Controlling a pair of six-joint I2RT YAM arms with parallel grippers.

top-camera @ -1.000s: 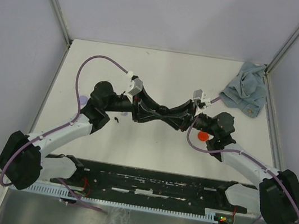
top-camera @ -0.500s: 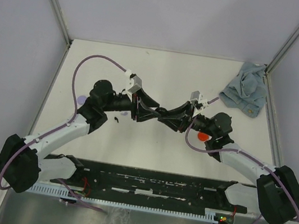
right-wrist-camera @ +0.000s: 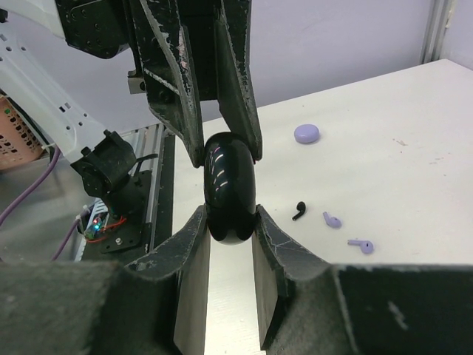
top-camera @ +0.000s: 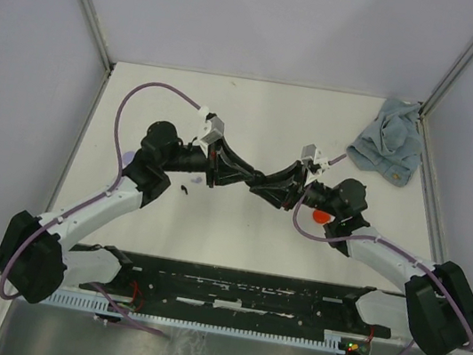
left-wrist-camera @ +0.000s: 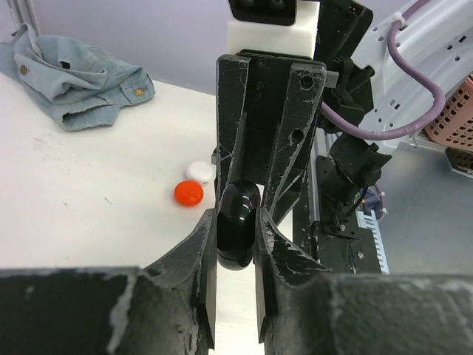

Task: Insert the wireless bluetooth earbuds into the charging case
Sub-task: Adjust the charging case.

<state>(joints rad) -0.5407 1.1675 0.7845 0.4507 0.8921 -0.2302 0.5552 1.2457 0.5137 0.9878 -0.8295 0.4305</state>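
At the far left of the white surface [top-camera: 264, 119] lies a lilac round disc [right-wrist-camera: 307, 133], partly hidden in the top view by the left arm [top-camera: 106, 206]. That arm reaches inward toward the middle. Just beside its wrist, on the near side, a tiny black comma-shaped earbud [right-wrist-camera: 298, 211] lies loose on the surface, with two lilac comma-shaped earbuds [right-wrist-camera: 332, 220] [right-wrist-camera: 361, 245] near it; all three lie apart from each other. At the middle, the left jaws and the right jaws meet tip to tip on one thing, a glossy black oval charging case [right-wrist-camera: 228, 174], held on edge above the surface. The left jaws pinch it from one end, their pads pressed against its two broad faces. The right jaws pinch it in the same manner from the opposite end. Whether the case is open cannot be told. None of the loose earbuds touches it. Right of the meeting point, under the right arm [top-camera: 386, 255], sits a red round disc [left-wrist-camera: 188, 193], with a white round disc [left-wrist-camera: 199, 171] just beside it. A crumpled light-blue denim cloth [top-camera: 390, 148] lies in the far right corner.
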